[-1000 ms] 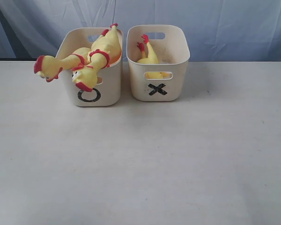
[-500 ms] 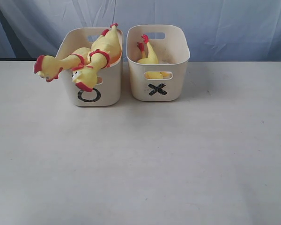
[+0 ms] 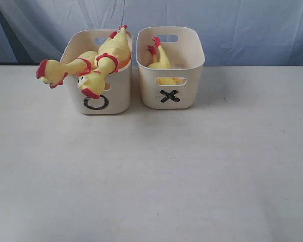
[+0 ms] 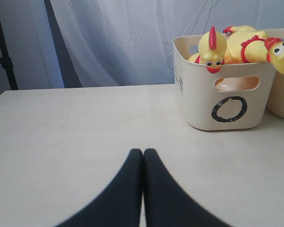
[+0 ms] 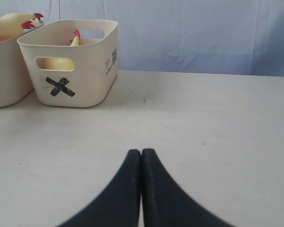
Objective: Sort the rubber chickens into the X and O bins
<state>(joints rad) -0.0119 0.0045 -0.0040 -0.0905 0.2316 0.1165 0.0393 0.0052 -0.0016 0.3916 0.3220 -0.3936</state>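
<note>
Exterior view shows two long rubber chickens [image 3: 111,53] lying in the O bin [image 3: 120,93], their heads drooping over its front rim and the rim toward the desk's left edge. A shorter chicken piece [image 3: 160,59] sits inside the X bin [image 3: 191,88]. The bins stand just beside each other at the far edge of the desk [image 3: 151,171]. Above bare desk, the left pincer [image 4: 143,152] and the right pincer [image 5: 141,152] hover, fingers pressed together, empty.

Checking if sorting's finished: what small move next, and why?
Probably none; sorting looks done. Two long chickens lie in the O bin, a shorter piece in the X bin, none on the table, and the left gripper and right gripper are shut, empty.
</note>
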